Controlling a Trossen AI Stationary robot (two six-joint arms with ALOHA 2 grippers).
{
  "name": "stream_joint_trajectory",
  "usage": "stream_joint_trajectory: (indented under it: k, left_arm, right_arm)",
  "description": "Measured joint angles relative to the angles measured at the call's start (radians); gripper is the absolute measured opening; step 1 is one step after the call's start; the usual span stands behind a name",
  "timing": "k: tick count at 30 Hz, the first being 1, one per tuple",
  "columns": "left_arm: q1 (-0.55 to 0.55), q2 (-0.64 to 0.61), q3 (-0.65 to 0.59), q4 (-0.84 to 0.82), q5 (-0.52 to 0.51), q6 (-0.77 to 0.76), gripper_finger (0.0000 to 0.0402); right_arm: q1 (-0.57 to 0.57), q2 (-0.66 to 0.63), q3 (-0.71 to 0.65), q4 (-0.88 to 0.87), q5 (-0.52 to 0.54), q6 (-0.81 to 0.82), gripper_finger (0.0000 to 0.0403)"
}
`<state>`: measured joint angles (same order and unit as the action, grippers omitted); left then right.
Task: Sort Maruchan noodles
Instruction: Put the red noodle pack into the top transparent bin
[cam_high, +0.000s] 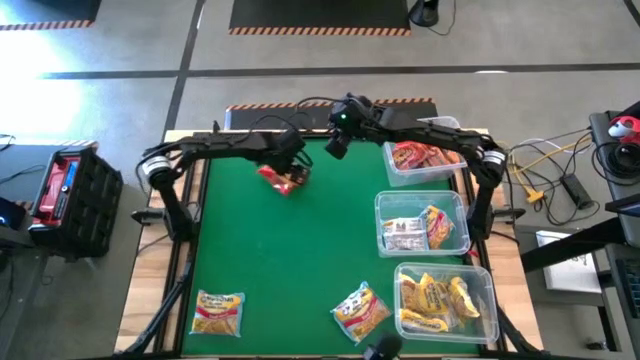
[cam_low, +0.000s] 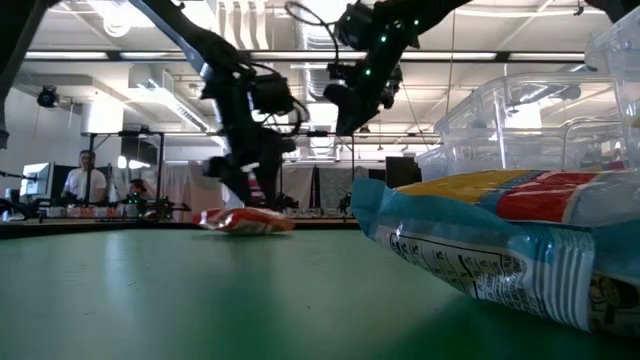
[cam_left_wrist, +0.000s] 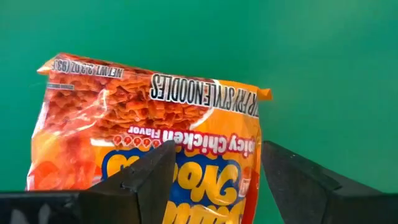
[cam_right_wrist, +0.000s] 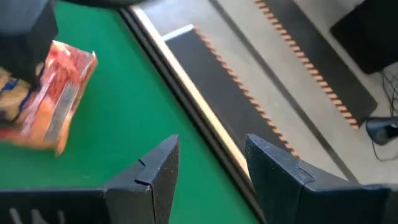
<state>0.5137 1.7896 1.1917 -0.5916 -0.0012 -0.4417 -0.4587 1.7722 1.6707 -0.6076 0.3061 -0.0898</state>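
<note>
Over the far middle of the green surface (cam_high: 280, 260), the left pincer (cam_high: 291, 168) hung just above an orange spicy chicken noodle packet (cam_high: 279, 179), which lay flat on the green. Seen from the left wrist, its two dark fingers (cam_left_wrist: 149, 180) stood apart with the packet's lower part between them, and nothing showed them pressing on the wrapper. The low view showed the packet resting on the surface under that arm.

Just beside it, toward the far edge, the right pincer (cam_high: 337, 145) was raised above the surface with its fingers (cam_right_wrist: 155, 174) apart and nothing between them; past them lay the surface's far edge and the floor beyond.

Along the right side stood three clear plastic bins. The far bin (cam_high: 395, 172) held red packets (cam_high: 425, 155), the middle bin (cam_high: 385, 205) held blue-and-white and yellow packets (cam_high: 420, 230), and the near bin (cam_high: 485, 285) held yellow packets (cam_high: 435, 300).

Two more packets lay loose near the front edge: a yellow one (cam_high: 218, 311) toward the left and a blue-and-white one (cam_high: 360, 310) near the middle, just beside the near bin.

A person (cam_low: 84, 180) stood far back in the room beyond the surface.
</note>
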Motion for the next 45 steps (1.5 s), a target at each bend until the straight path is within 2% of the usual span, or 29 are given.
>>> stream_joint_trajectory:
  k: [1,3,8,16,21,25,27,30,33,37,45]
  left_arm:
    - [-0.007,0.024,0.029,-0.002,0.049,0.027,0.0221]
    - [-0.026,0.057,0.072,-0.009,0.067,0.039,0.0219]
    - [-0.047,0.040,0.063,-0.103,-0.036,0.023,0.0207]
    - [-0.033,-0.192,-0.129,-0.042,-0.046,-0.039,0.0198]
    - [-0.025,-0.384,-0.301,-0.008,-0.062,-0.147,0.0198]
    - [-0.023,-0.521,-0.469,0.123,-0.078,-0.320,0.0198]
    - [-0.023,-0.574,-0.551,0.203,-0.128,-0.429,0.0198]
    - [-0.023,-0.628,-0.652,0.273,-0.195,-0.580,0.0198]
    - [-0.023,-0.663,-0.733,0.344,-0.210,-0.650,0.0198]
    - [-0.023,-0.664,-0.813,0.460,-0.193,-0.709,0.0198]
    - [-0.022,-0.543,-0.863,0.771,-0.197,-0.726,0.0198]
  right_arm:
    - [0.000,0.012,0.001,-0.007,0.000,0.000,0.0171]
    - [-0.004,0.023,0.004,-0.048,-0.001,0.003,0.0171]
    - [-0.020,-0.012,0.005,-0.184,0.007,0.112,0.0171]
    - [-0.040,-0.078,0.005,-0.154,-0.005,0.174,0.0171]
    - [-0.038,-0.064,-0.003,-0.093,-0.153,0.197,0.0171]
    - [-0.035,-0.052,-0.015,-0.027,-0.240,0.196,0.0171]
    - [-0.034,-0.053,-0.020,0.005,-0.298,0.195,0.0171]
    - [-0.039,-0.053,-0.026,0.008,-0.390,0.185,0.0171]
    - [-0.040,-0.053,-0.048,0.043,-0.461,0.156,0.0171]
    - [-0.039,-0.051,-0.093,0.102,-0.547,0.145,0.0171]
    - [-0.056,-0.005,-0.207,0.279,-0.551,0.225,0.0171]
